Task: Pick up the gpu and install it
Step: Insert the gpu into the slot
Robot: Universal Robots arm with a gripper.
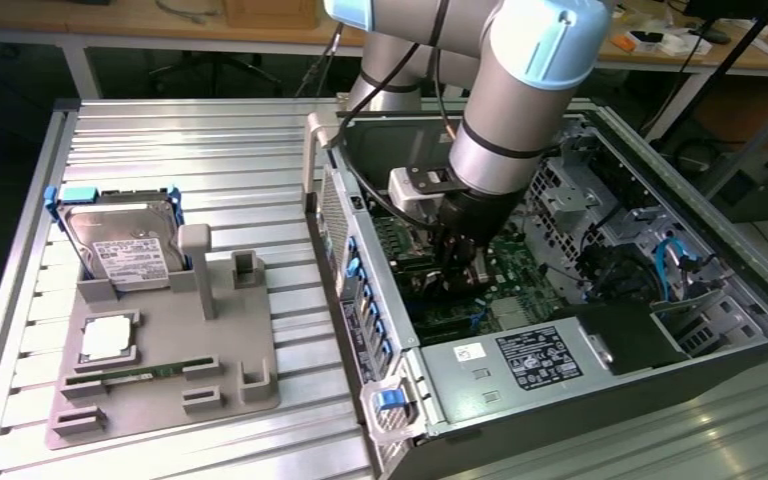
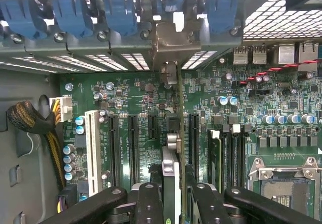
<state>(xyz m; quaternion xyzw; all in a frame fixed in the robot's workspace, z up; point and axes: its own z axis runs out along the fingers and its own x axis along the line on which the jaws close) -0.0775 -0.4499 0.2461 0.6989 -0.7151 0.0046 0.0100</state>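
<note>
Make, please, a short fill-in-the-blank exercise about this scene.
The tool is shut on the gpu, held edge-on above the green ___.
The arm reaches into the open computer ___.
On the gray tray, the silver hard ___ bears a white label.
Missing words: motherboard; case; drive.

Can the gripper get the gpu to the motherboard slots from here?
Likely yes: the gripper holds the gpu edge-on inside the open case, over the motherboard; no cable crosses the slots beside it.
</note>
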